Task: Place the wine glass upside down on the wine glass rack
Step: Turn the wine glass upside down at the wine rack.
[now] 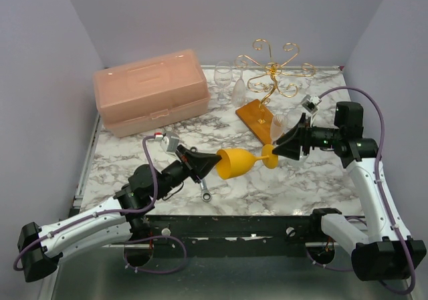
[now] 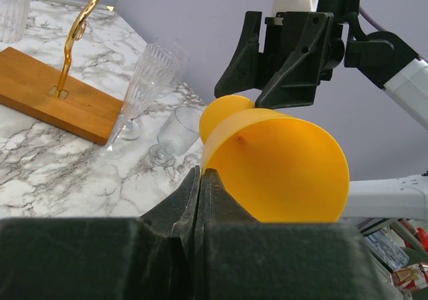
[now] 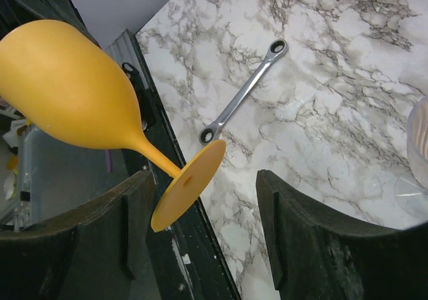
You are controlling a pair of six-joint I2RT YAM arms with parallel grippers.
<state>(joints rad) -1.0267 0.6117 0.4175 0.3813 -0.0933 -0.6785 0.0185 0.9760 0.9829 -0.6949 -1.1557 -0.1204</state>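
Note:
The orange wine glass [image 1: 239, 163] hangs level above the table, its bowl toward the left arm and its foot toward the right arm. My left gripper [image 1: 212, 161] is shut on the bowl's rim [image 2: 281, 166], with its jaws pressed together on the thin wall. My right gripper [image 1: 281, 147] is open around the glass's round foot [image 3: 190, 183], which sits close to its left finger [image 3: 100, 233] without being clamped. The gold wire wine glass rack [image 1: 274, 69] stands at the back on its orange-brown base [image 1: 257, 117], behind the right gripper. Its base also shows in the left wrist view [image 2: 53, 93].
A pink plastic box [image 1: 150, 89] stands at the back left. Clear glasses [image 1: 224, 79] stand beside the rack. A clear flute [image 2: 150, 79] and a small glass [image 2: 177, 133] stand by the rack's base. A wrench [image 1: 206, 194] lies near the front edge.

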